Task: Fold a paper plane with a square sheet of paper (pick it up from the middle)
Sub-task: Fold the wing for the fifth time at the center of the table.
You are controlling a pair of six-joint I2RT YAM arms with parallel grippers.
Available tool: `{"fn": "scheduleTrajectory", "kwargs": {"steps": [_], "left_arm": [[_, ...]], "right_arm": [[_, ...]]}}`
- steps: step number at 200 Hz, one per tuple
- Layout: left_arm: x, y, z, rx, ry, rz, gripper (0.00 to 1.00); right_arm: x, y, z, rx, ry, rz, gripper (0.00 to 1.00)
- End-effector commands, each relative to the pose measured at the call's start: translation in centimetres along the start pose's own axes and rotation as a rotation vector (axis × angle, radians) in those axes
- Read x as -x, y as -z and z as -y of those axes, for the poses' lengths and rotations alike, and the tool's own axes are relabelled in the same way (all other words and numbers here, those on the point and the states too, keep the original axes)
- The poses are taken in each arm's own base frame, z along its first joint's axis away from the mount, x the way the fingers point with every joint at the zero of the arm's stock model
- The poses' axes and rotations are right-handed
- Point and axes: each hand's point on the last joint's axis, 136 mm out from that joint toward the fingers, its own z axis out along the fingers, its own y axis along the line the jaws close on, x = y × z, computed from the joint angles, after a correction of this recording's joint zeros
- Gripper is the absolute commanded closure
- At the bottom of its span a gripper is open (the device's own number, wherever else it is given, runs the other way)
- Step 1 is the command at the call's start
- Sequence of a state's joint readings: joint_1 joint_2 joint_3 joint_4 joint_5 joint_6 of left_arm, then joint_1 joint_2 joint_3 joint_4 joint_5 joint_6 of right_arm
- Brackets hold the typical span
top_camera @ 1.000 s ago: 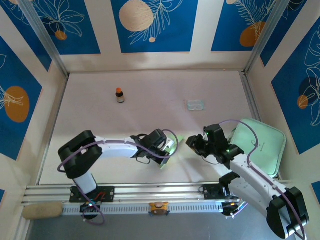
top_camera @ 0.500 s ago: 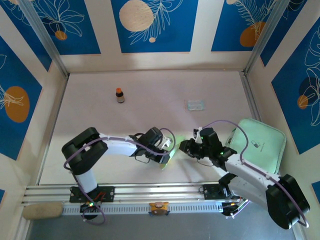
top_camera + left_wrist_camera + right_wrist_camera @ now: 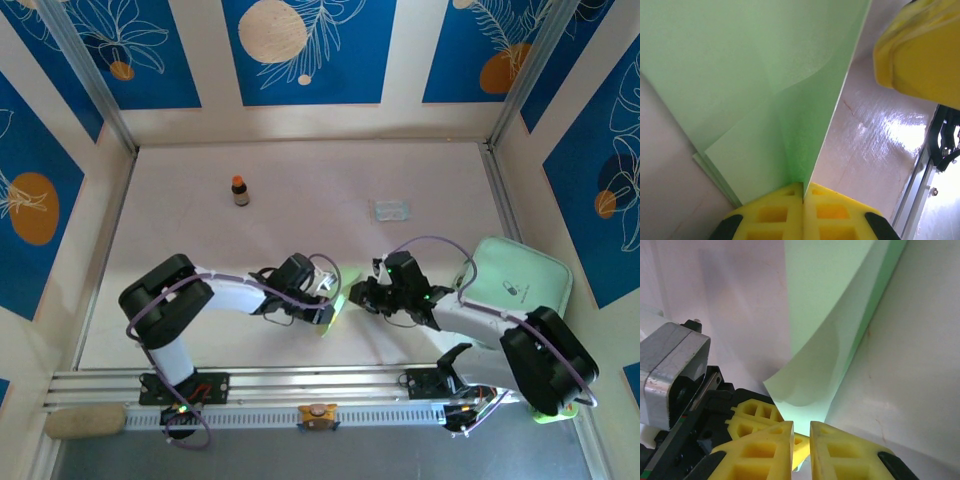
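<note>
The square sheet of paper (image 3: 347, 288) is pale green, bent into a fold and standing up off the table between the two arms. My left gripper (image 3: 333, 306) is shut on its lower edge; in the left wrist view the yellow pads (image 3: 785, 210) press together with the sheet (image 3: 740, 75) rising from the seam. My right gripper (image 3: 360, 296) has come up against the sheet from the right. In the right wrist view its jaws (image 3: 801, 426) stand a narrow gap apart, with the sheet's (image 3: 830, 315) bottom edge running into the gap. The left gripper's fingers (image 3: 752, 412) sit just behind.
A small brown bottle with an orange cap (image 3: 240, 190) stands at the back left. A clear plastic packet (image 3: 391, 210) lies at the back right. A mint green tray (image 3: 520, 285) sits at the right wall. The metal rail (image 3: 320, 385) runs along the near edge.
My right gripper has moved left, up to the paper, and its jaws have narrowed. The left gripper has kept its hold and stayed almost in place.
</note>
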State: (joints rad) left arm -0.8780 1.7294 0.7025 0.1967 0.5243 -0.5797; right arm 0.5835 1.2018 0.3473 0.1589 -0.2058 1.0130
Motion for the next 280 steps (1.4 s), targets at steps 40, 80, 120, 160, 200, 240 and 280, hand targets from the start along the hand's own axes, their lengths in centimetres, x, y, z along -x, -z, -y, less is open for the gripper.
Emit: {"fn": "scheduleTrajectory", "kwargs": {"steps": [40,80,120,160,200,240,280], "left_arm": [[-0.1,1.0,-0.4,-0.067,0.014,0.055,1.0],[-0.2,1.2,-1.1,-0.096,0.086,0.06,1.0],[-0.1,1.6,-1.5,-0.141,0.139,0.09,1.0],[0.3,1.6,-0.8,-0.22,0.15,0.096,1.0],[0.3,1.4,-0.9,-0.252,0.177,0.1,1.0],[0.2,1.8,-1.7,-0.194,0.192,0.115,1.0],[0.3,2.9,-2.8,-0.097,0.188,0.167,1.0]], "right_arm": [[0.6,-0.9,-2.3,0.075,0.072,-0.026,0.85],[0.7,-1.3,-3.1,0.106,0.098,-0.055,0.85],[0.8,-2.1,-4.1,0.133,0.125,-0.104,0.85],[1.3,-2.7,-4.3,0.141,0.115,-0.111,0.85],[1.0,-3.0,-4.4,0.163,0.116,-0.149,0.86],[1.1,-3.3,-4.1,0.161,0.101,-0.155,0.86],[1.5,-3.2,-3.9,0.155,0.088,-0.14,0.87]]}}
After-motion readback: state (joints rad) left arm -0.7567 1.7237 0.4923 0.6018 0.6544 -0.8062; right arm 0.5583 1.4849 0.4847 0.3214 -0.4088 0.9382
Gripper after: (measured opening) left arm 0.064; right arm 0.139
